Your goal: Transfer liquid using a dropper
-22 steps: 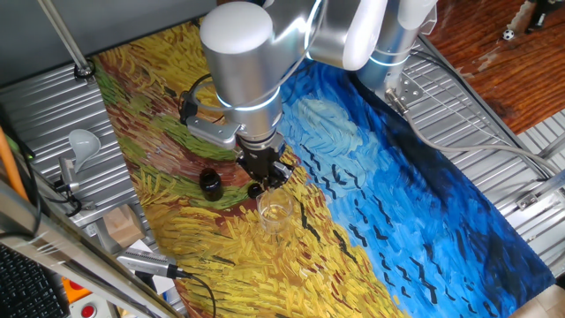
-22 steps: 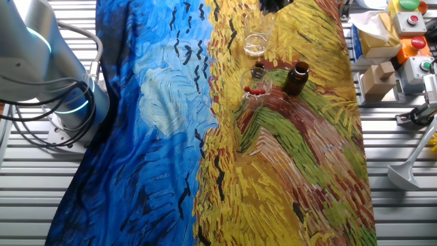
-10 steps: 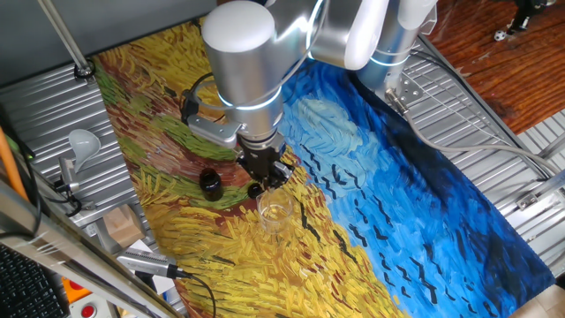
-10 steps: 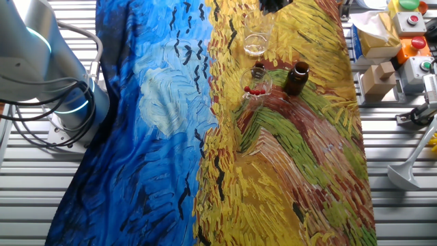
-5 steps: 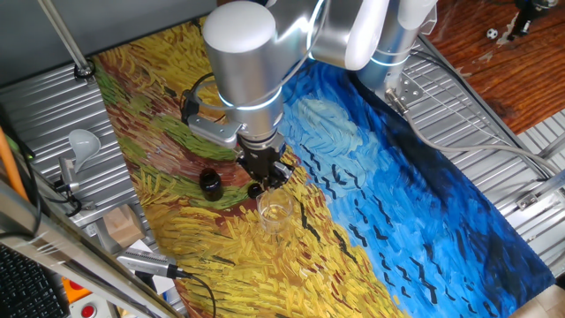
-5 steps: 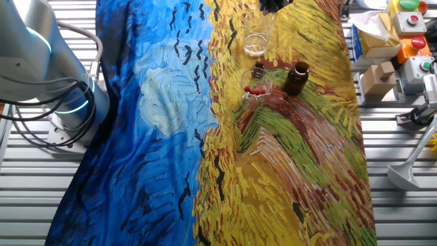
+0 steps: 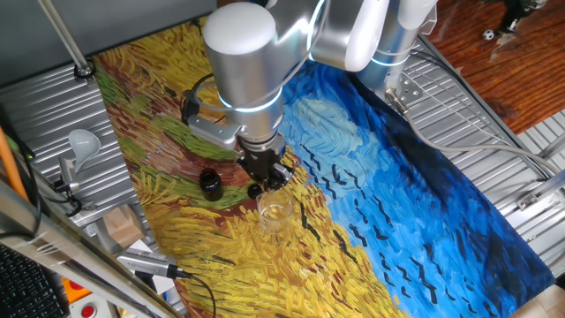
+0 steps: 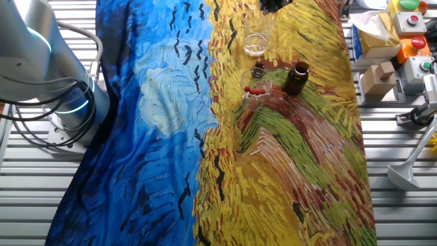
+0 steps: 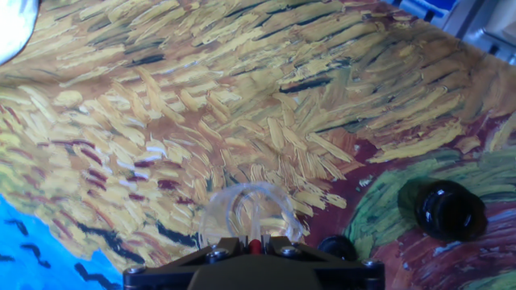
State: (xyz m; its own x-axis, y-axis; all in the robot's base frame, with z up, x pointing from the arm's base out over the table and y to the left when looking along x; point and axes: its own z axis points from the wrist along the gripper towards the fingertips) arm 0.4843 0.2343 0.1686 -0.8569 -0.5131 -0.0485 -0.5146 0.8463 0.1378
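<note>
One fixed view looks steeply down from high off one long side of the table, the arm's base at about one o'clock and the painted cloth (image 7: pixel 415 177) running diagonally. The other fixed view looks almost straight down from the opposite side, base at nine o'clock. Both share the dark bottle (image 7: pixel 210 184) (image 8: pixel 296 78) and the empty clear glass (image 7: pixel 275 213) (image 8: pixel 256 44). The hand view sits close above the cloth, facing down along the fingers; it shares the bottle (image 9: pixel 448 211) at four o'clock, and a glass (image 9: pixel 250 214) at six.
</note>
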